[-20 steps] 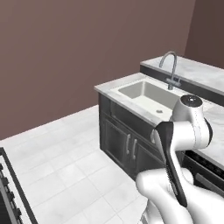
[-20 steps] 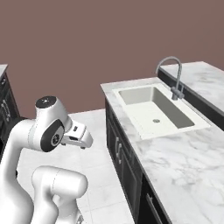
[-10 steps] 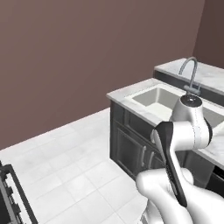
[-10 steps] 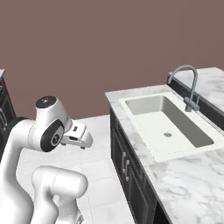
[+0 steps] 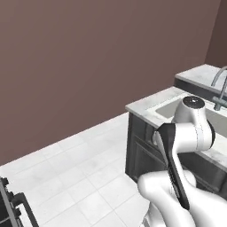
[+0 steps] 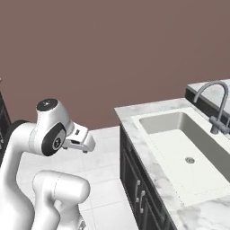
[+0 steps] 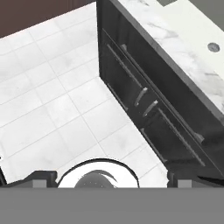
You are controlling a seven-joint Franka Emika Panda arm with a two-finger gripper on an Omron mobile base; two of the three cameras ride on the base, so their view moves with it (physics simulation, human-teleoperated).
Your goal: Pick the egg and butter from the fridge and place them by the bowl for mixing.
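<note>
The egg, the butter, the fridge and the bowl are out of view. My gripper (image 7: 111, 179) is open, its two dark fingertips (image 7: 43, 177) standing far apart at the bottom of the hand view with nothing between them. It looks down at the white tiled floor beside the dark cabinet fronts (image 7: 148, 100). In the right base view the hand (image 6: 80, 139) is tucked close to the folded arm, left of the counter.
A marble counter (image 6: 130, 114) with a sunken sink (image 6: 179, 148) and a curved faucet (image 6: 215, 108) runs along the right. Dark cabinets (image 5: 142, 150) sit below it. White floor tiles (image 5: 80, 177) spread to the left before a brown wall. A dark appliance edge (image 5: 11, 204) shows at the lower left.
The whole scene has slid to the right in both base views, so the base and cameras have moved. The arm keeps its folded pose and the gripper stays open.
</note>
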